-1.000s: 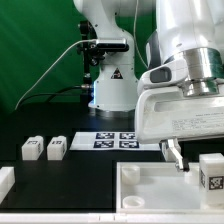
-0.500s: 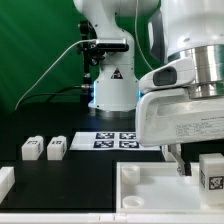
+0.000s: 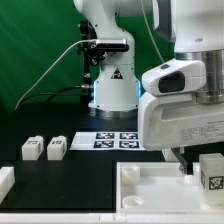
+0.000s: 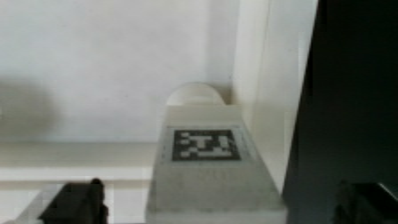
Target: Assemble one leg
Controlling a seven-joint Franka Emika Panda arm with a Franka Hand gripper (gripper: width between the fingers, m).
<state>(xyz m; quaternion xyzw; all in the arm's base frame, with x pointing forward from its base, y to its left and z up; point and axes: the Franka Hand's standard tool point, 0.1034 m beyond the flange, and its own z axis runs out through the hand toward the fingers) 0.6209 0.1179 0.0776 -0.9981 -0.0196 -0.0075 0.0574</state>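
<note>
A leg (image 3: 212,172), a small white block with a black-and-white tag, stands at the exterior view's right on the large white rimmed tray (image 3: 150,186). My gripper (image 3: 196,158) hangs right over it. In the wrist view the same leg (image 4: 210,150) lies between my two dark fingertips (image 4: 75,202), with a gap on each side. The gripper (image 4: 219,203) is open and holds nothing. Two more legs (image 3: 31,148) (image 3: 57,147) stand side by side on the black table at the exterior view's left.
The marker board (image 3: 118,139) lies flat behind the tray, in front of the arm's base (image 3: 110,90). Another white part (image 3: 5,180) shows at the lower left edge of the exterior view. A green backdrop stands behind.
My hand has shifted slightly toward the exterior view's right, closer over the leg on the tray. The legs have not moved.
</note>
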